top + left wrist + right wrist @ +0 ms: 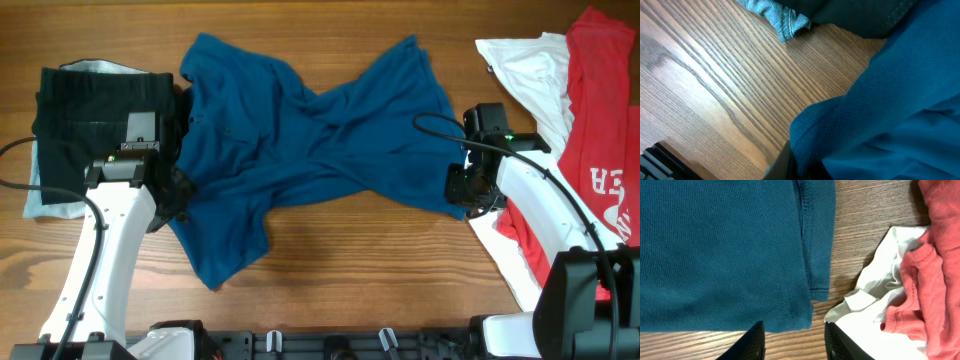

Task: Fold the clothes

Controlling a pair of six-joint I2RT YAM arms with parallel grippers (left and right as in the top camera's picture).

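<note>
A blue polo shirt (310, 130) lies crumpled and twisted across the middle of the wooden table. My left gripper (172, 195) is at the shirt's left edge. In the left wrist view the blue cloth (890, 100) rises out of the jaws (800, 170) and hides most of the fingers, which look shut on it. My right gripper (468, 192) is at the shirt's right corner. In the right wrist view its fingers (795, 345) are open and empty, with the shirt's hemmed corner (725, 250) lying flat just ahead of them.
A black garment (95, 110) lies at the far left on a light blue one (35, 200), whose edge shows in the left wrist view (780, 17). A white garment (530, 70) and a red one (600, 110) lie at the right, close to my right gripper (865, 295), (935, 270).
</note>
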